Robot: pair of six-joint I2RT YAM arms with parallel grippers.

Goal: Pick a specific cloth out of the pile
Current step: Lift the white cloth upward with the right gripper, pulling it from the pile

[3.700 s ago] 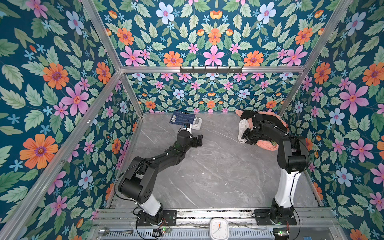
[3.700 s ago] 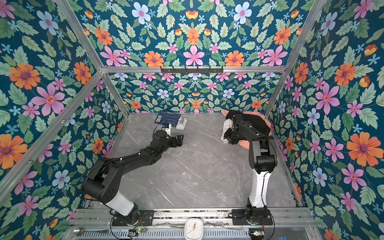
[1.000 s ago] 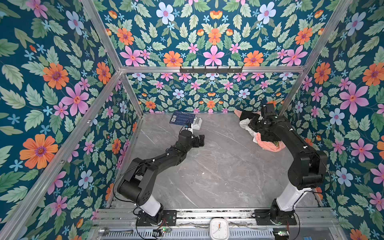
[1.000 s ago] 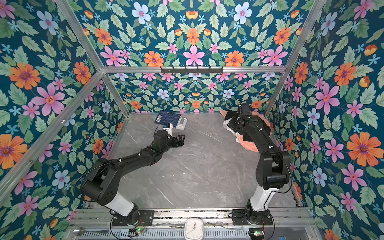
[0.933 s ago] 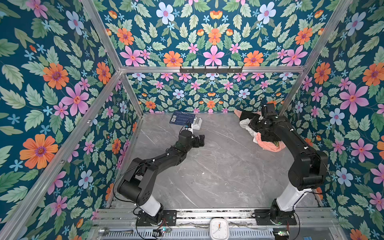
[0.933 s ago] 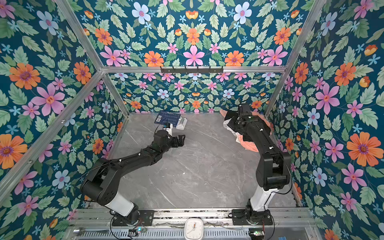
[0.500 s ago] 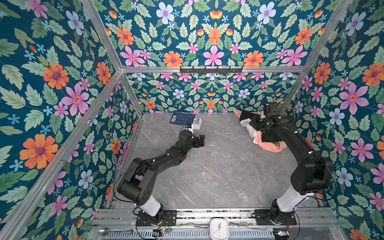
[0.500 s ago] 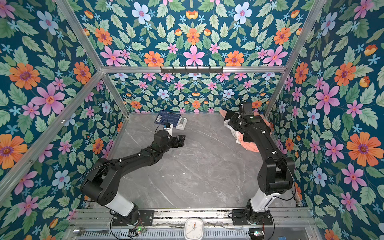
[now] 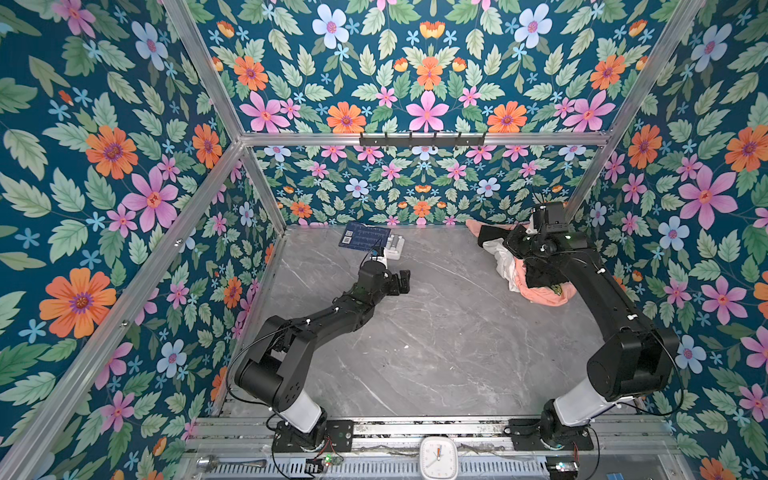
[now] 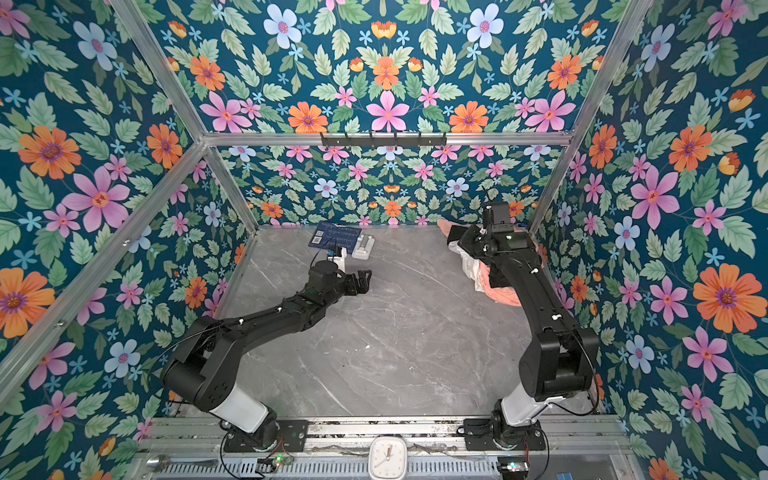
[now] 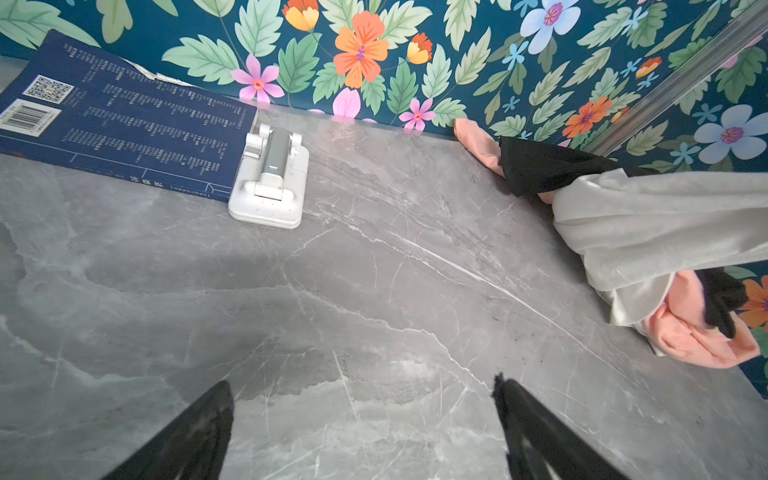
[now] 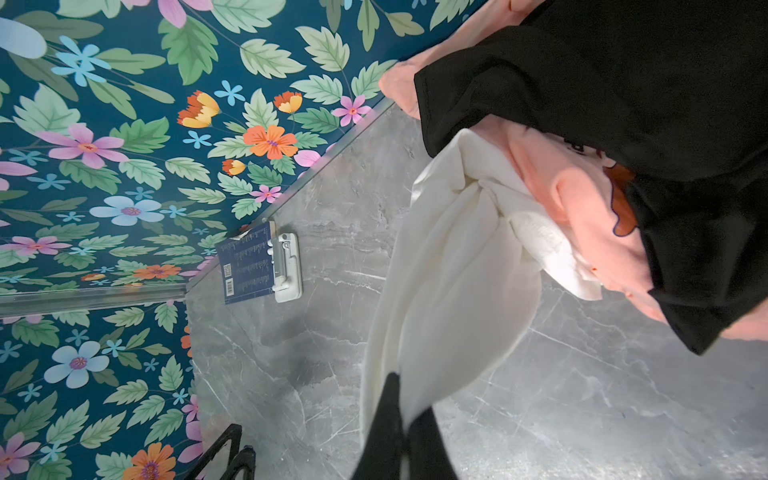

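The cloth (image 12: 449, 291), white and thin, is found at the far right corner of the worktop (image 9: 415, 332), where it forms part of the pile (image 9: 544, 293). One bunched end is gripped by the right gripper (image 12: 405, 419), whose jaws are clenched on the fabric. From there the cloth is stretched in long folds back to the heap, where it is tucked beneath the peach garment (image 12: 582, 216) and the black garment (image 12: 623, 83). In both top views the white fabric is seen on the side of the pile that faces the middle of the worktop. The peach garment is spread toward the near side, and the black one is partly hidden by the right arm.

The left gripper (image 9: 401, 282) is held low over bare worktop, well apart from the pile. Its jaws are spread wide and nothing is held between them. A blue book (image 9: 365, 237) is laid by the back wall, and a white hinged device (image 9: 395, 246) is set just beside its right edge.
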